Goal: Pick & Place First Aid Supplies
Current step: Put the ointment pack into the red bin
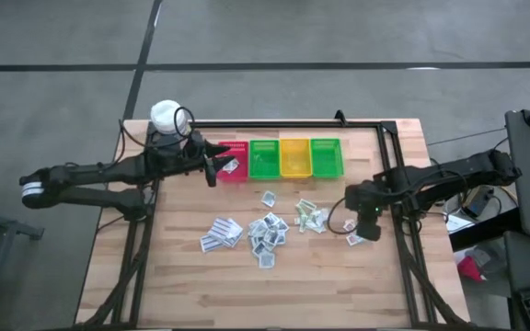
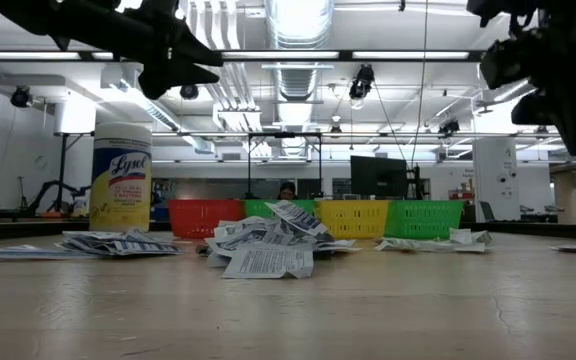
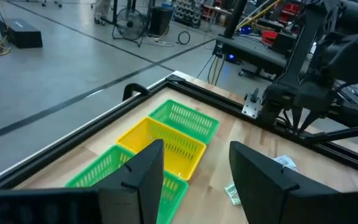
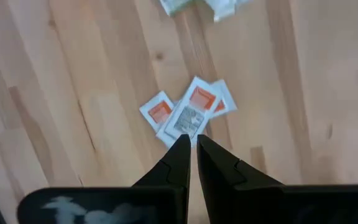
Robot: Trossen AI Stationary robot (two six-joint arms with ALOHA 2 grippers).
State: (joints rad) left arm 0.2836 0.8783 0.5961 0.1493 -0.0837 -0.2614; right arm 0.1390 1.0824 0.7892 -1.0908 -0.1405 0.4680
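Observation:
The first aid supplies, small white sachets, lie scattered flat on the wooden table (image 1: pixel 201 285), most of them in a loose pile (image 1: pixel 267 230). A small cluster of orange-printed sachets (image 4: pixel 188 115) lies apart at the right (image 1: pixel 355 239). My right gripper (image 4: pixel 193 140) hangs shut above this cluster, pointing down, well clear of the table (image 1: pixel 365 223). My left gripper (image 3: pixel 194 149) is open with nothing between its fingers. It points nearly level above the red bin (image 1: pixel 233 161) at the far left (image 1: pixel 212 173).
A row of red, green (image 1: pixel 264 158), yellow (image 1: pixel 294 156) and green (image 1: pixel 326 156) bins stands along the far edge. A white-capped yellow bottle (image 2: pixel 120 175) stands at the far left corner. A black frame (image 1: pixel 385 129) borders the table's far and right sides.

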